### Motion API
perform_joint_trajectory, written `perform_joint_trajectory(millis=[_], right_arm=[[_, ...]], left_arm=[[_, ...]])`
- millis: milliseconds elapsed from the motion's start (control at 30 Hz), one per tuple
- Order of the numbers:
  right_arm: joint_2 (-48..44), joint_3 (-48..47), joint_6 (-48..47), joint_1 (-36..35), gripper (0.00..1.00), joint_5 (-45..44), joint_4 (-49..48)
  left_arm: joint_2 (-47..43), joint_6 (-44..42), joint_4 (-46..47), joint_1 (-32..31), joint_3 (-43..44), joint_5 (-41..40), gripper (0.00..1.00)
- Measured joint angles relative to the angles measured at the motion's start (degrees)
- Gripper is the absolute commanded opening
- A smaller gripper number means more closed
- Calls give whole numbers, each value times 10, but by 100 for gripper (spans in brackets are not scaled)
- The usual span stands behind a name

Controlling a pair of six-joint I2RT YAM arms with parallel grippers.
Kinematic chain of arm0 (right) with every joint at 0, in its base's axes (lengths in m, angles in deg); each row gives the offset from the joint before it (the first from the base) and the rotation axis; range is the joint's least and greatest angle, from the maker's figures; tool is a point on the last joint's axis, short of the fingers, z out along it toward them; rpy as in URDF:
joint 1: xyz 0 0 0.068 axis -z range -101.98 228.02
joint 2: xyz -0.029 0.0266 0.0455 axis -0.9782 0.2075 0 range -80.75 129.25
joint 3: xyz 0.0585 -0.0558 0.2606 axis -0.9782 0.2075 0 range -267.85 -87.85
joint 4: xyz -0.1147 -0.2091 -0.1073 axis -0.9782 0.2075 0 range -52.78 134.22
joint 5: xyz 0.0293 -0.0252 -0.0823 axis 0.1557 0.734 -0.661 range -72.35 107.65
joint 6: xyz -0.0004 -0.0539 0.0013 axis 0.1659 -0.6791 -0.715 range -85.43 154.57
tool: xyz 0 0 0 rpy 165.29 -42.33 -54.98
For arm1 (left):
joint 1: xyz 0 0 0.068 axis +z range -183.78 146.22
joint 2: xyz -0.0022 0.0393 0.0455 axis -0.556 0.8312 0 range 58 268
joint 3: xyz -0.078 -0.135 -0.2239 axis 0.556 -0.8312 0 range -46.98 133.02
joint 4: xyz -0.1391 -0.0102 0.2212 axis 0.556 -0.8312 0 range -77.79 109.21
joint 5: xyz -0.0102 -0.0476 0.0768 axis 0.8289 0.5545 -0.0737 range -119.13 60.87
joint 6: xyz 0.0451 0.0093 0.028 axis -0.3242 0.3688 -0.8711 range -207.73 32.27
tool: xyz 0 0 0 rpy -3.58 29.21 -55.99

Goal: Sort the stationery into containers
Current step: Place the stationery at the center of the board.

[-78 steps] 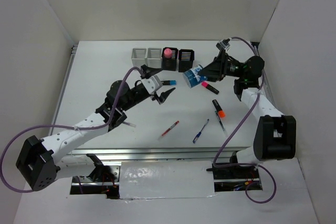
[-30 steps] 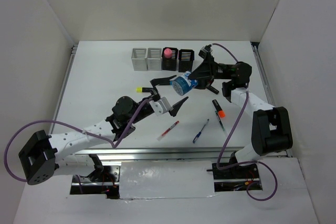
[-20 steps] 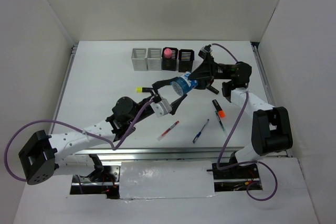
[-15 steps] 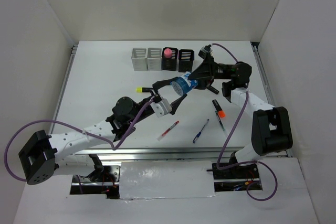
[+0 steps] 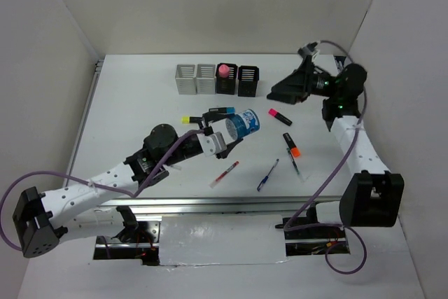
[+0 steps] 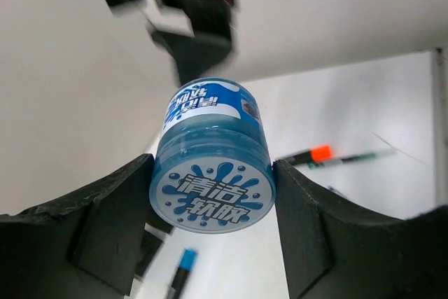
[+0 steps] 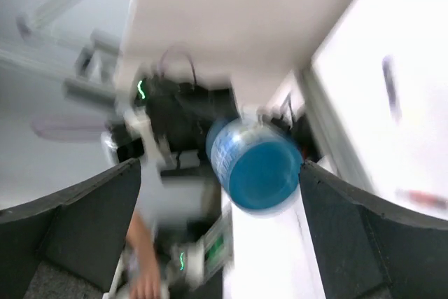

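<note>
Stationery lies scattered over a white table (image 5: 126, 117) in front of a row of four slotted containers (image 5: 206, 82), two light grey and two black, while the left gripper (image 6: 211, 201) clamps a blue jar (image 5: 243, 123) by its sides. The jar is held clear of the table and tilted, in front of the black containers. The right gripper (image 5: 278, 95) hangs to the right of the containers, its fingers spread wide with nothing between them, well apart from the jar. A pink-capped cylinder (image 5: 223, 70) stands in the third container from the left. A yellow-capped highlighter (image 5: 187, 120) lies in front of the grey containers, and a blue-capped marker (image 5: 220, 110) lies in front of the black ones, beside the jar. A pink highlighter (image 5: 280, 116) and an orange-capped highlighter (image 5: 291, 144) lie in front and to the right. A red pen (image 5: 225, 173) and a blue pen (image 5: 267, 174) lie farthest from the containers.
</note>
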Motion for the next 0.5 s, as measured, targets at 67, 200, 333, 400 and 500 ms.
perform_joint_trajectory(millis=[67,200,333,400,500], right_arm=[[-17,-74,-162,32,100,-39,217],[-16,-260,-469,54,100,-183,591],[-55,-288,-650,58,100,-308,770],[-65,-288,-712,61,100,-356,828],[-74,-282,-788,66,100,-425,885]], left_arm=[[-7,14,-50,-2,12,3,17],[8,49,-167,-3,74,4,12],[71,89,-286,6,191,11,7],[110,102,-336,13,247,13,4],[194,115,-443,20,359,14,1]])
